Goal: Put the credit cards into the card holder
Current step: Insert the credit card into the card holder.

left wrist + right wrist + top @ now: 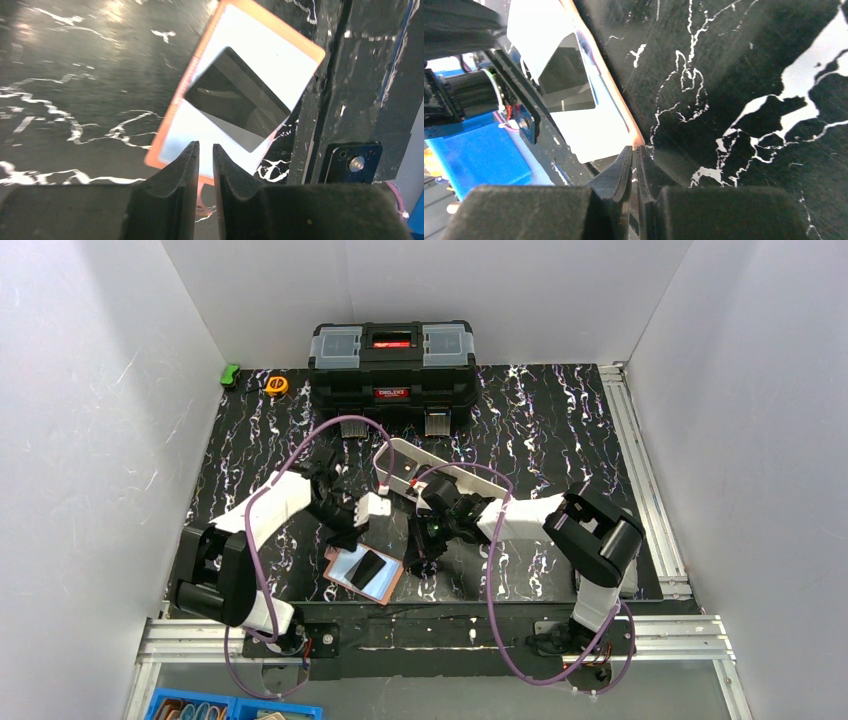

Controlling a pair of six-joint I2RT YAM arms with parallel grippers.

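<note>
Right pincer [635, 152] tips hide card holder [591, 127] corner.

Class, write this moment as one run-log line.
left hand: shut on holder edge | right hand: shut on holder corner | holder: open on table

White walls [90, 410], black tabletop [560, 430] (white-veined), glossy

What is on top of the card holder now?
A dark glossy rectangle lies askew on the card holder's pale face, inside its tan rim. Whatever is beneath it is covered; whether it is a card I cannot tell.
</note>
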